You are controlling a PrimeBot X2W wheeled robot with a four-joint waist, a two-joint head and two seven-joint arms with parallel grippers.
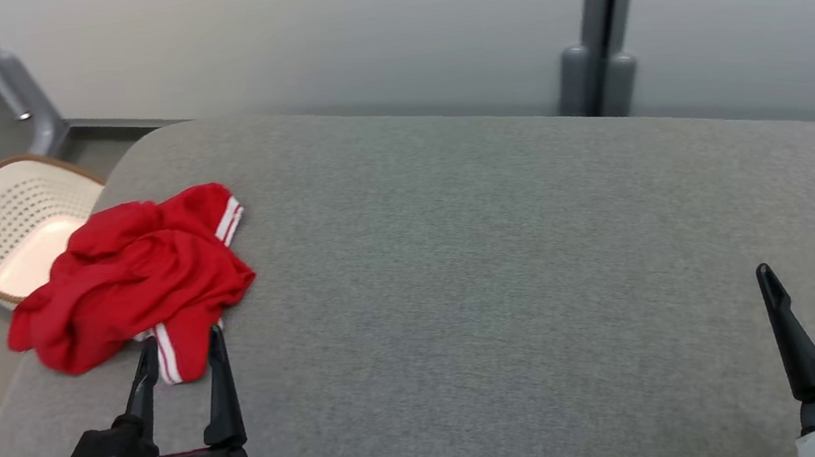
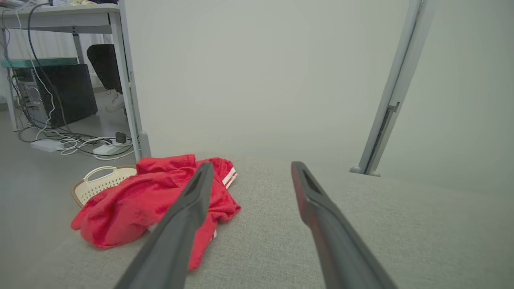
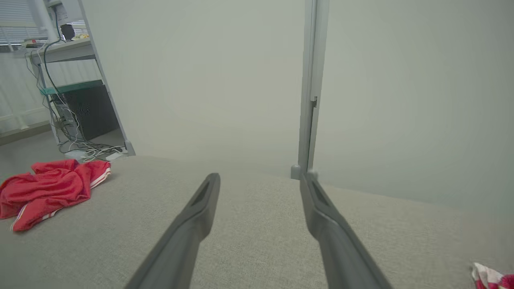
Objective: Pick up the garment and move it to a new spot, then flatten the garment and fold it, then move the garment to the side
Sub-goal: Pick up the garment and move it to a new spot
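Left pincer (image 1: 181, 340): jaws spread wide, nothing between them; empty. Right pincer (image 1: 797, 261): likewise wide apart and empty, over bare grey padded surface (image 1: 506, 246); well apart from the work.

Garment (image 1: 131, 279): red, white-striped trim, crumpled in a loose heap directly ahead of the left pincer's tips and somewhat to their left; the near striped hem lies just at the tips in the head view; whether they touch cloth I cannot tell. In the left wrist view the garment (image 2: 152, 200) sits ahead-left, the left finger crossing in front of it. Seen from the right pincer (image 3: 260, 176), the garment (image 3: 48, 188) is far off to its left. Cream basket (image 1: 1, 230) beyond the heap, off the surface's edge.

Step in hand, by my reading: the first pick-up, not yet begun; task at its start.

To do it well: ease the left pincer forward and slightly leftward so a thick fold, not just the thin hem, falls between the jaws; go down until the tips press the padding; close fully; lift until trailing cloth clears the surface, then carry rightward to the open middle. Risk: a single-layer pinch slipping out; any drag leftward could spill the heap over the edge.
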